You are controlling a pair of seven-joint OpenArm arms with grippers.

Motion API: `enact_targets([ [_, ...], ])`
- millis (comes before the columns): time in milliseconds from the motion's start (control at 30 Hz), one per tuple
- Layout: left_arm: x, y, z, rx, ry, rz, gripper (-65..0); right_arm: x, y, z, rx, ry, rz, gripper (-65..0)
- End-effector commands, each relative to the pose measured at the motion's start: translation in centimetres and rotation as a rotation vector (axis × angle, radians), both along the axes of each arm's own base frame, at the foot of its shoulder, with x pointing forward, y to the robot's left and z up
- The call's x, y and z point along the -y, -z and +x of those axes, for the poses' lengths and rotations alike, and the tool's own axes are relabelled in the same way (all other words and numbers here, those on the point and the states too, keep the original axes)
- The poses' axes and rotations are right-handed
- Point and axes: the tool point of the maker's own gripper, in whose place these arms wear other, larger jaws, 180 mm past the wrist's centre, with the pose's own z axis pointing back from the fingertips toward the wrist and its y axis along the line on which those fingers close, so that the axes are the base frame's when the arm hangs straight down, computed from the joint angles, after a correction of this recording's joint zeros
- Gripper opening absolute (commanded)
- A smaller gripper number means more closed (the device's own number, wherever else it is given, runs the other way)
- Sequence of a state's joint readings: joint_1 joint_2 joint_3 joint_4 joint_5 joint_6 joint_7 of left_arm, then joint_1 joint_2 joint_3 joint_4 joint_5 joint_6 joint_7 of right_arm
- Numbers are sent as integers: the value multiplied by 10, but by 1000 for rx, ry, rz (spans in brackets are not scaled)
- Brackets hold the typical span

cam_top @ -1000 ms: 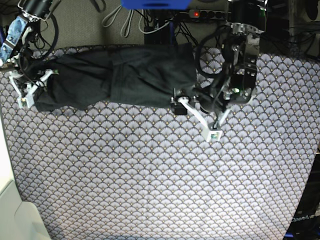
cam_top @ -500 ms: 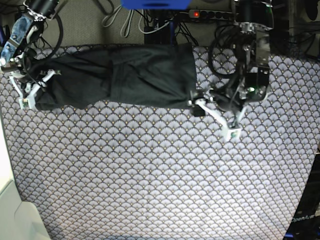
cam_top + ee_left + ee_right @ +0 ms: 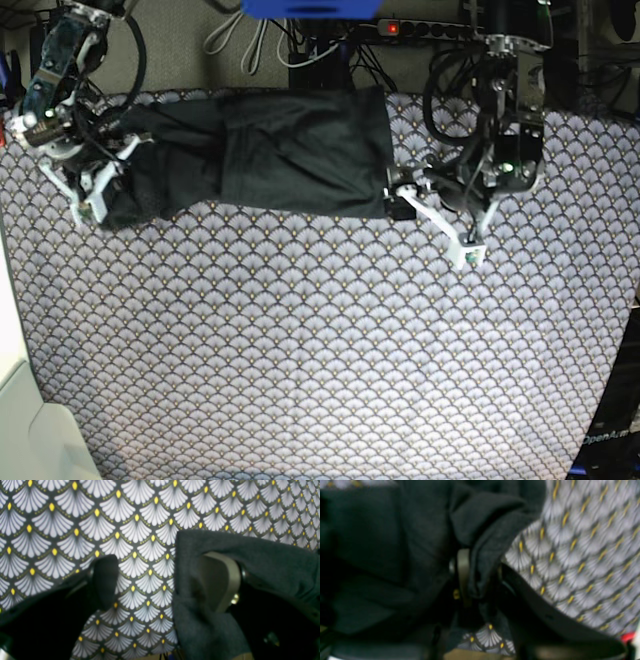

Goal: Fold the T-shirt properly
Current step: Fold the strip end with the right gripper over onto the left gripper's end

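While T-shirt [image 3: 270,150] lies as long band across far side of patterned surface [image 3: 320,350], right fingers [image 3: 467,580] pinch its end fold; left fingers [image 3: 220,580] spread wide, one over opposite edge, nothing clamped.

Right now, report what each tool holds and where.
The right tool is pinching a fold at the shirt's end edge. The left tool is open at the opposite end, holding nothing.
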State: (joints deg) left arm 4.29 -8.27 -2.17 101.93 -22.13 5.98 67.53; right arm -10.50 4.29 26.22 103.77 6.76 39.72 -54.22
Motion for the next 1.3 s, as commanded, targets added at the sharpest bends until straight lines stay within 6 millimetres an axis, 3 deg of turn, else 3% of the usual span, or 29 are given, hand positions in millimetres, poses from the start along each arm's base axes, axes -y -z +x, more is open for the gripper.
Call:
enact_targets([
  [0, -1, -12, 7, 43, 3, 0, -127, -12, -20, 12, 83, -35, 10, -559],
  [100, -7, -12, 8, 45, 5, 19, -127, -43, -39, 15, 139, -111, 11, -559],
  [233, -23, -5, -2, 19, -10, 48, -127, -82, -40, 11, 137, -220, 40, -559],
  [467, -86, -2, -15, -3, -164, 102, -127, -154, -28, -10, 95, -388, 144, -559],
  [667, -132, -3, -29, -20, -244, 168, -127, -211, -46, -2, 147, -463, 252, -559],
  [833, -152, 0, -45, -45, -298, 189, -127, -240, -68, 14, 217, -519, 288, -559],
  [967, -158, 1, -49, -50, -315, 194, -127, -267, -78, 13, 242, -605, 305, -556],
  [1133, -157, 1, -49, -51, -314, 191, -127, -292, -70, 1, 206, -676, 337, -554],
  [1267, -155, -4, -49, -35, -307, 194, -127, -292, -55, 0, 160, -671, 343, -553],
])
